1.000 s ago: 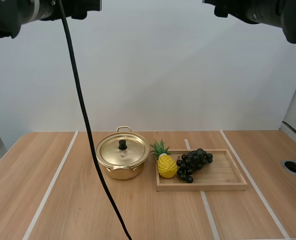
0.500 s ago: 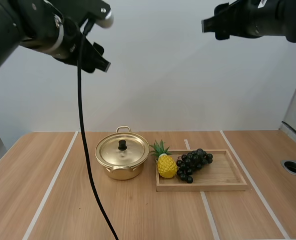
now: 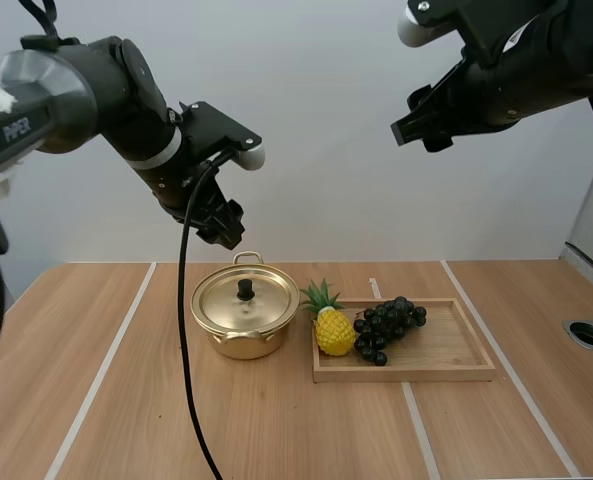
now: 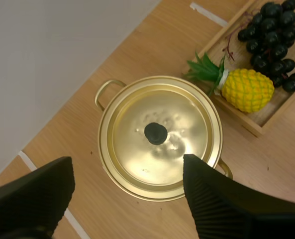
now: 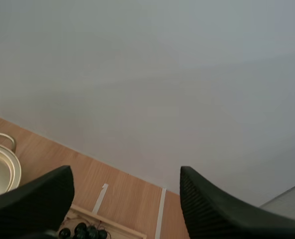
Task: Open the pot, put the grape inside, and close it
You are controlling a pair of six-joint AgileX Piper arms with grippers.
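Two left fingers [image 4: 217, 199] spread, hovering above pot [image 4: 159, 137]

Light is bright, even and diffuse, from overhead. In the high view the pot [image 3: 244, 318] and wooden tray [image 3: 446, 350] throw only short, soft-edged shadows onto the table [image 3: 126, 420], tucked close under them. The wall [image 3: 326, 150] behind grades from pale grey at centre to duller grey toward the edges. Left wrist view: the lid [image 4: 187, 119] shows pale glare patches around its knob [image 4: 155, 133]. The grapes [image 4: 274, 30] stay near-black with pinpoint glints. The fingers [image 4: 222, 209] of the left claw [image 4: 127, 162] read flat black, ribbing faintly lit. Right wrist view: the wall shades darker toward the table, and the right claw [image 5: 125, 172] is equally dark.
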